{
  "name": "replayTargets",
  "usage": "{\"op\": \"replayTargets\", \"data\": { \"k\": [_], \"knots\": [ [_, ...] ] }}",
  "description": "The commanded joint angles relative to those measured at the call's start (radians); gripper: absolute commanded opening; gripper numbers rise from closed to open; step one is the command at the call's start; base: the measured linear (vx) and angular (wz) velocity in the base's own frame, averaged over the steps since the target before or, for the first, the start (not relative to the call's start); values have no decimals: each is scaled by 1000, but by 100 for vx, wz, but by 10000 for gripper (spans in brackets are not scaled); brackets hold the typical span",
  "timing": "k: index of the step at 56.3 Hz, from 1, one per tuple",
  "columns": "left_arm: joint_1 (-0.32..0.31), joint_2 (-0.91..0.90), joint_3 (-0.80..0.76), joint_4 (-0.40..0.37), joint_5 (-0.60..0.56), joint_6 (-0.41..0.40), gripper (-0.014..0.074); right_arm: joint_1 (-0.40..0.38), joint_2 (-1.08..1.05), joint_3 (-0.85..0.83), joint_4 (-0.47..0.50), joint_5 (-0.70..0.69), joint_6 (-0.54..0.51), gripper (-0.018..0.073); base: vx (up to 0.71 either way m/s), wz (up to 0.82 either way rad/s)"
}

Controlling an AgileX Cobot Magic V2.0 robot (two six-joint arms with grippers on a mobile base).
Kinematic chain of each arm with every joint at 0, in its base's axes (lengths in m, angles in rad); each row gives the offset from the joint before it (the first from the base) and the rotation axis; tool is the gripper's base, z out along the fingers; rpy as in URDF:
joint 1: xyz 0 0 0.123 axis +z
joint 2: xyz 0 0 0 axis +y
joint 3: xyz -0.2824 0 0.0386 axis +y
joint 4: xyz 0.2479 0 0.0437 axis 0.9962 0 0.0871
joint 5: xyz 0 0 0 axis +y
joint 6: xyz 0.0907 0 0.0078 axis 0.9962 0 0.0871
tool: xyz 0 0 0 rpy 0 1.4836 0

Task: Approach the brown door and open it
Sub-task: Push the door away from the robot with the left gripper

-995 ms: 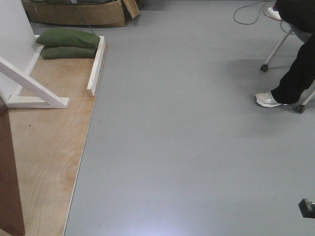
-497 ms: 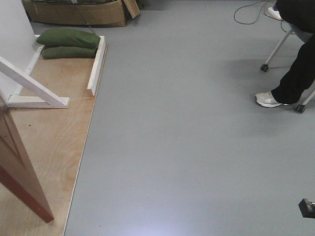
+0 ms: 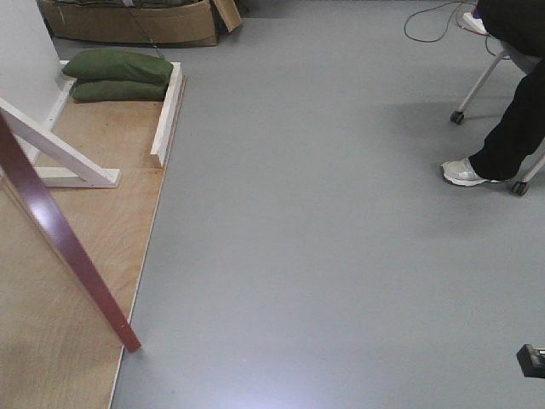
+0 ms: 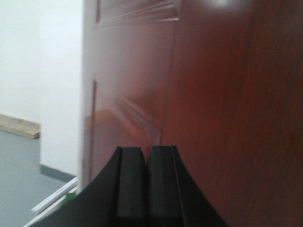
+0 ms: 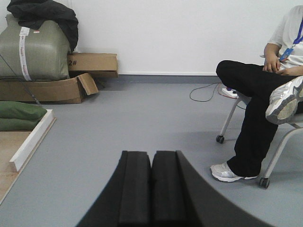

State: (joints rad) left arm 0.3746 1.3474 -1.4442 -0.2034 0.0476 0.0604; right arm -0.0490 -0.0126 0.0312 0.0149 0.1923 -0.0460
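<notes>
The tall glossy reddish-brown wooden door [image 3: 64, 239] stands ajar at the left, its lower corner at the edge of the pale plywood platform [image 3: 102, 204]. The left gripper [image 4: 147, 187], fingers together and empty, is just beside the door's panel, perhaps touching it. The right gripper [image 5: 151, 189], likewise together, faces the grey floor [image 5: 142, 118]. The opening step seems to be in hand; the next move calls for pushing the door wider.

Two green sandbags [image 3: 117, 75] lie stacked at upper left on a plywood platform [image 3: 119, 213], beside a white wooden brace [image 3: 60, 152]; a seated person [image 5: 251, 80] in black trousers occupies a wheeled chair [image 5: 228, 119] at right.
</notes>
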Motion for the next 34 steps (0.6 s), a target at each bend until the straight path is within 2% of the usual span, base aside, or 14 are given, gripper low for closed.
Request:
{"op": "replayTargets", "data": {
  "k": [1, 9, 25, 34],
  "knots": [
    [-61, 17, -82, 4, -119, -2, -6, -5, -11, 5, -5, -85, -5, 0, 0, 0],
    [-143, 108, -182, 4, -147, -2, -6, -5, -11, 5, -5, -85, -5, 0, 0, 0],
    [-224, 253, -308, 2, -169, -2, -6, -5, -11, 5, -5, -85, -5, 0, 0, 0],
    [-296, 314, -327, 2, -182, -2, -6, -5, -11, 5, -5, -85, -5, 0, 0, 0]
  ]
}}
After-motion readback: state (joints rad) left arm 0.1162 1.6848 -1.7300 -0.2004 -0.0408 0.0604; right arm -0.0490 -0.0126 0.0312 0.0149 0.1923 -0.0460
